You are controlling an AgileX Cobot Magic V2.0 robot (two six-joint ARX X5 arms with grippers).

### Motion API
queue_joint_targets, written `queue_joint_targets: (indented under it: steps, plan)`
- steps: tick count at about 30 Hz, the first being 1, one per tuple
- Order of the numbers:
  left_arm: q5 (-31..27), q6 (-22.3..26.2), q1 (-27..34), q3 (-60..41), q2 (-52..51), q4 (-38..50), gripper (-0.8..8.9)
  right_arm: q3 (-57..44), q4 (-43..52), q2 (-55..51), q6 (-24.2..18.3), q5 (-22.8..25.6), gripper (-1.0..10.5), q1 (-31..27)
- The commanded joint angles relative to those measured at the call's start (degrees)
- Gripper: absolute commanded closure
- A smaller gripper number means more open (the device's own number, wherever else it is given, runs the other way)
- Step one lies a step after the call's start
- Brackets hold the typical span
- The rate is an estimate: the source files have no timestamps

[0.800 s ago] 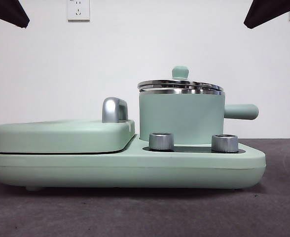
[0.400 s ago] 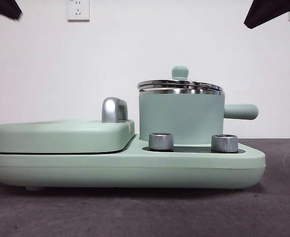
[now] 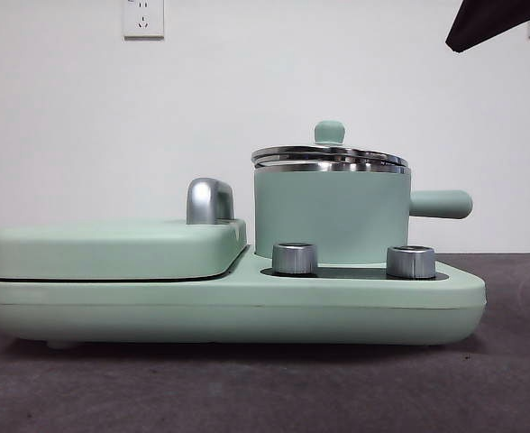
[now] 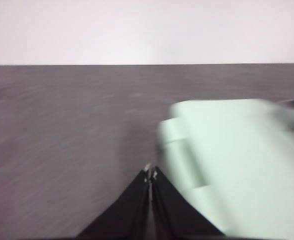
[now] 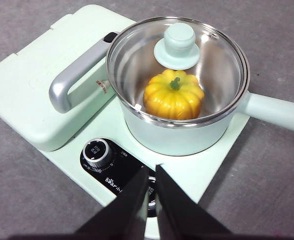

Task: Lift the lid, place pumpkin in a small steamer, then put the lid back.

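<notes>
The small steamer (image 3: 330, 221) (image 5: 187, 137) stands on the right half of a mint-green cooker base (image 3: 247, 311). Its side handle (image 3: 441, 204) points right. The lid (image 3: 330, 155) (image 5: 179, 42) sits level on the pot's rim. Through the lid's glass, the right wrist view shows the pumpkin (image 5: 173, 96) inside the pot, stem up. My right gripper (image 5: 152, 172) hangs shut and empty above the cooker's front edge, well clear of the pot. The left wrist view is blurred. My left gripper (image 4: 150, 174) is shut, over grey table beside the cooker. A black arm tip (image 3: 495, 20) shows at the top right.
A flat griddle cover (image 3: 112, 248) (image 5: 32, 90) with a steel handle (image 3: 208, 200) (image 5: 72, 77) fills the cooker's left half. Two steel dials (image 3: 295, 258) (image 3: 410, 262) stand in front of the pot. Dark grey table (image 3: 265, 388) surrounds the cooker.
The black arm tip at the front view's top left has drawn out of the picture. The pot, the lid and the other arm tip have not moved.
</notes>
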Motion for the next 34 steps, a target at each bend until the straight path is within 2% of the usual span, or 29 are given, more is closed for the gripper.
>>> queue_joint_targets:
  steps: [1, 4, 9, 14, 33, 34]
  plan:
    - [-0.07, 1.07, 5.18, -6.08, -4.44, 2.82, 8.07, 0.28, 0.35, 0.22, -0.33, 0.04, 9.3, 0.35]
    - [-0.07, 1.09, 8.37, -9.99, -7.67, 2.78, 8.07, 0.28, 0.35, 0.2, -0.33, 0.04, 9.3, 0.35]
    - [-0.09, 1.14, 9.86, -13.99, -11.69, 1.36, 8.07, 0.28, 0.35, 0.22, -0.33, 0.04, 9.3, 0.35]
    - [-0.13, 3.23, 10.69, -13.99, -13.77, 0.52, 8.07, 0.28, 0.35, 0.2, -0.33, 0.04, 9.3, 0.35]
    - [-0.11, 3.23, 10.67, -13.99, -13.75, 1.18, 8.07, 0.28, 0.33, 0.13, -0.33, 0.0, 9.3, 0.35]
    - [-0.11, 3.23, 10.67, -13.99, -13.75, 1.16, 8.07, 0.28, 0.46, -0.2, -1.75, 0.15, 9.3, 0.33]
